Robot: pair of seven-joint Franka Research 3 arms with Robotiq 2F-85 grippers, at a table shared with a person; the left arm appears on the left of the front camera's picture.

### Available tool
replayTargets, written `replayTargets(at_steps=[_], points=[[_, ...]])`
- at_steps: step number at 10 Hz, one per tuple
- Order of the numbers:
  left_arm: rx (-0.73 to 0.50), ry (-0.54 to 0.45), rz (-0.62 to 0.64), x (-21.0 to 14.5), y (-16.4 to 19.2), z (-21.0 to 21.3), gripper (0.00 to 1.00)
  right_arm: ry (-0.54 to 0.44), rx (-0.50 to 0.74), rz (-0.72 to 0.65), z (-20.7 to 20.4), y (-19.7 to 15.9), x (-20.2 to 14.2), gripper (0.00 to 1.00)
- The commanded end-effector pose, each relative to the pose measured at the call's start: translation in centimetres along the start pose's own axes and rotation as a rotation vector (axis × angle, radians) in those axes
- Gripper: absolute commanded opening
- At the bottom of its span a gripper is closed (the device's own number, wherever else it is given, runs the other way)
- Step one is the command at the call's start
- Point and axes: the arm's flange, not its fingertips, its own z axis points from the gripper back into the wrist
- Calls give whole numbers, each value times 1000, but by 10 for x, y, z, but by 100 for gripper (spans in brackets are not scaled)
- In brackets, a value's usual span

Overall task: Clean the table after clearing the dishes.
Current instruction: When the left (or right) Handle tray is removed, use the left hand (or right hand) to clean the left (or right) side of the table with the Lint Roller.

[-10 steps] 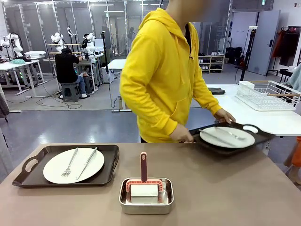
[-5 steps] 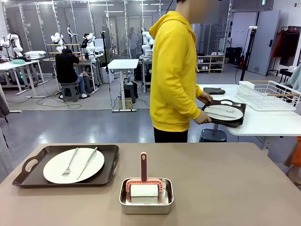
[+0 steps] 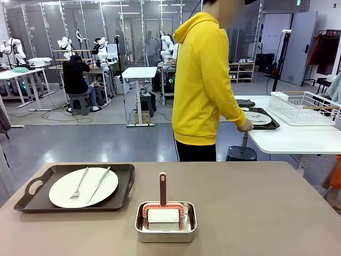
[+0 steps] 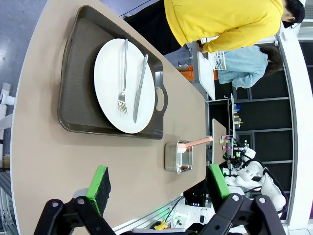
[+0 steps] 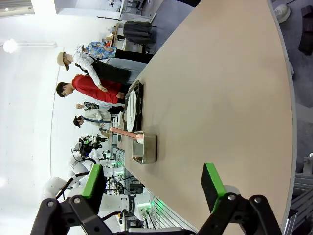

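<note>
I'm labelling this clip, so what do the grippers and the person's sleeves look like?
Left gripper and right gripper: black jointed links, bright green pads. The person wears a yellow hoodie with long sleeves.

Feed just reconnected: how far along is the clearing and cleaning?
Done: one tray with its plate is on the white table, a person's hand at its edge. In hand: nothing; left end effector and right end effector are open. Left: the second tray of dishes on the brown table, then wiping it.
</note>
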Motion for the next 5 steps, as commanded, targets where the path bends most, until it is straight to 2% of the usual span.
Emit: replayTargets(at_steps=[1, 2, 5], points=[[-16, 1, -4, -2, -2, 3, 100, 1, 12, 8, 1, 2, -1, 100], [-16, 1, -4, -2, -2, 3, 100, 0, 0, 0, 0, 0, 0, 100], [-16, 1, -4, -2, -2, 3, 100, 46, -59, 118, -64, 56, -25, 100]])
